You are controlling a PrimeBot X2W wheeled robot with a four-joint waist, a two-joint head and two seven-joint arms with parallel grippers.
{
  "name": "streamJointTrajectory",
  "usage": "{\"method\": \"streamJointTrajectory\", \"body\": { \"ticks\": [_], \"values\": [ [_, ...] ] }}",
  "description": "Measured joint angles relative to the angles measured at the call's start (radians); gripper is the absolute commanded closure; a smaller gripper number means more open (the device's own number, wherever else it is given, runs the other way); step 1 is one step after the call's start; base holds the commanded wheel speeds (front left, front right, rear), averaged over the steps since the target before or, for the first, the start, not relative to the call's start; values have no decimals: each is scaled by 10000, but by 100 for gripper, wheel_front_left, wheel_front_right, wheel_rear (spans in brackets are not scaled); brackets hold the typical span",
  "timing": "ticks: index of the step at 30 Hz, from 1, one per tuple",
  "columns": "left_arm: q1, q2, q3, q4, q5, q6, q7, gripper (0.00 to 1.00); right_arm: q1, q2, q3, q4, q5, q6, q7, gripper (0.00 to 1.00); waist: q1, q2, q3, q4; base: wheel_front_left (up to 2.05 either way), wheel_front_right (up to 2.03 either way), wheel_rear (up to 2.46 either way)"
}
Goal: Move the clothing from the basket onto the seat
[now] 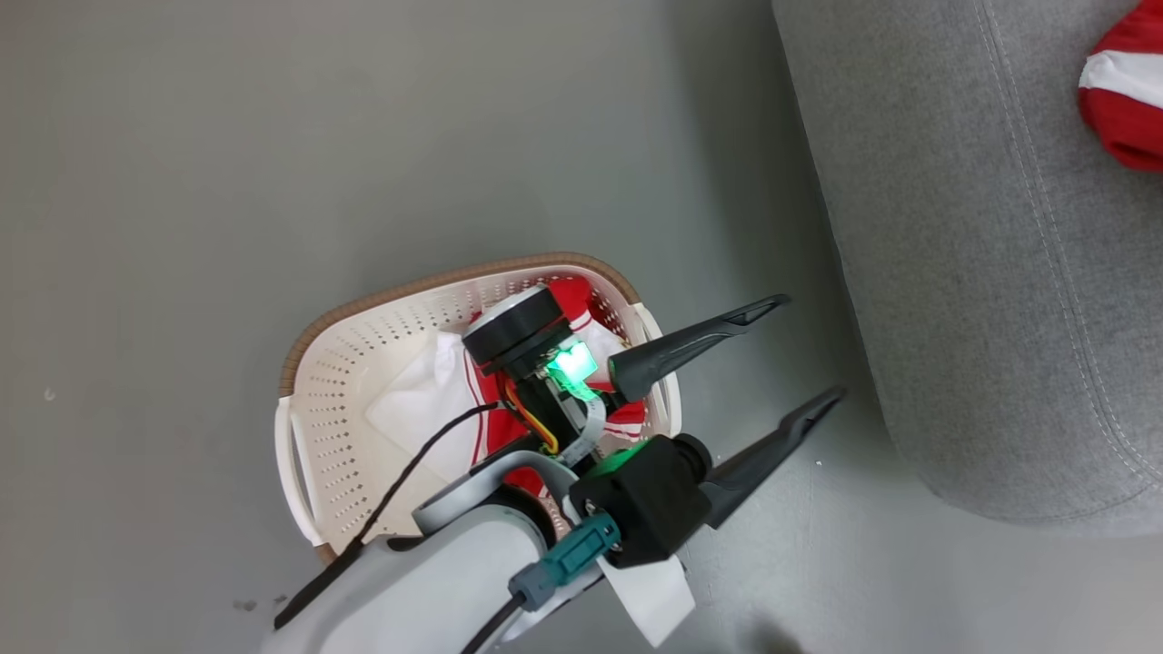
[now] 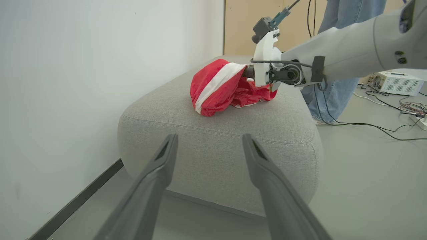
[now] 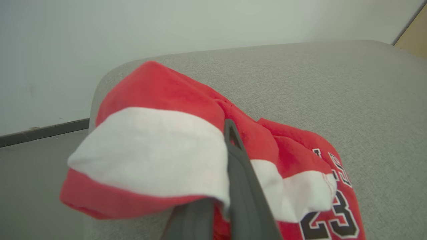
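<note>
The right tool [image 3: 232, 140] clamped soft, probably light clothing [image 3: 150, 150] on the seat [image 3: 333, 83]; the left tool [image 2: 210, 138] stood apart; bunched folds seemed grippable.

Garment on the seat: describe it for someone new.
Find the big grey seat by the wall. On top lies a red garment with a white band. Unlike the second garment in the basket, it shows a black 23, pinched by the right gripper.
</note>
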Motion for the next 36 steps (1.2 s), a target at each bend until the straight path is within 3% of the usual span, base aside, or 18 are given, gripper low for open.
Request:
{"method": "streamJointTrajectory", "body": {
  "ticks": [1,2,11,20,36],
  "values": [
    [-2,48,2,48,0,0,0,0,-24,31,15,0,0,0,-2,7,0,0,48,-27,0,0,0],
    [-3,105,6,98,0,-2,0,0,-52,67,23,0,0,0,-2,0,0,0,92,-60,0,0,0],
    [-10,470,169,591,-13,-15,-115,0,-179,673,566,-293,130,0,-90,0,0,0,161,-441,0,0,0],
    [47,485,330,959,-291,-40,-443,0,535,466,734,-872,376,0,-94,0,0,0,-159,-708,0,0,0],
    [500,96,464,1737,-591,192,-1070,0,1364,389,1315,-3292,443,0,-105,0,0,0,-1063,-794,0,0,0]
  ]
}}
